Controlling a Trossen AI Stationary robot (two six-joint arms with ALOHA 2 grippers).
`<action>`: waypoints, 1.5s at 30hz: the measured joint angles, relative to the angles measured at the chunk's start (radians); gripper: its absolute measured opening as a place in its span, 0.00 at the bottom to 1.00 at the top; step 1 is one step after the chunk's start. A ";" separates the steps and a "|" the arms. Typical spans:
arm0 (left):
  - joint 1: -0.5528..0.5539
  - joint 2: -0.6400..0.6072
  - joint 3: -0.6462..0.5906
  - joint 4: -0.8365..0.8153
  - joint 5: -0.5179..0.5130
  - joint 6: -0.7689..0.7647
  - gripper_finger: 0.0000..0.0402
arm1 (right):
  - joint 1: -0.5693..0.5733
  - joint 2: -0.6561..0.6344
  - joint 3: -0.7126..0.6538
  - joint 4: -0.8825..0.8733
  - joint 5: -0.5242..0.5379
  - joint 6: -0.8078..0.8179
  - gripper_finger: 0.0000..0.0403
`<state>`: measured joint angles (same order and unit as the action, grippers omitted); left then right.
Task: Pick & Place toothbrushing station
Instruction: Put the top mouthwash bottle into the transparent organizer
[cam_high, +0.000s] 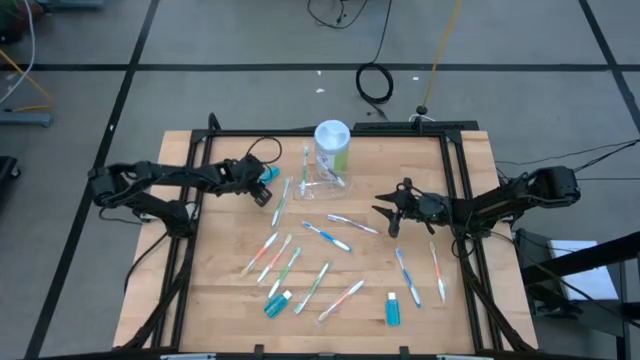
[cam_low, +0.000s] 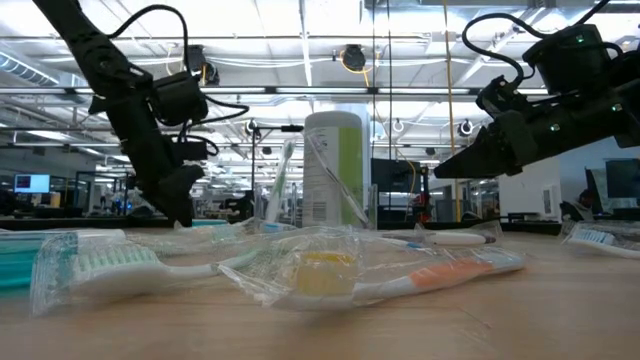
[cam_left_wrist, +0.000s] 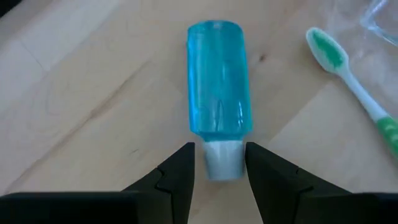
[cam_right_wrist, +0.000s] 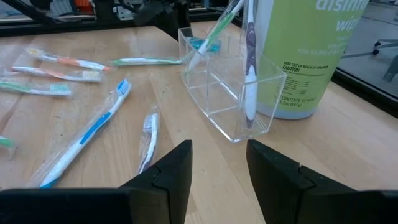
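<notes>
My left claw sits low on the pale wooden counter, fingers parted on either side of the white cap of a small translucent blue tube — not clamped that I can see. Just beside the tube lies a green-bristled toothbrush. My right claw hovers open, holding nothing. Ahead of it: a wrapped blue toothbrush, then the clear square plastic cup with brushes standing inside — behind that, a green-labelled wipes canister.
</notes>
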<state>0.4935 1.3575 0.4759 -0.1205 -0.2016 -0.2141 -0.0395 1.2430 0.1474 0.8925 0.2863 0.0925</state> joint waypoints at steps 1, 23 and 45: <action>0.001 0.000 -0.008 0.012 0.000 0.008 0.37 | 0.000 0.000 0.000 0.000 0.000 0.000 0.36; -0.001 0.002 -0.065 0.128 -0.006 0.045 0.23 | 0.000 0.000 0.000 0.000 0.000 -0.001 0.36; -0.399 -0.129 0.193 -0.153 -0.374 0.080 0.23 | 0.000 0.000 0.000 0.000 0.000 -0.001 0.36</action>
<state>0.0941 1.2282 0.6687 -0.2738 -0.5752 -0.1345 -0.0399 1.2430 0.1474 0.8928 0.2863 0.0917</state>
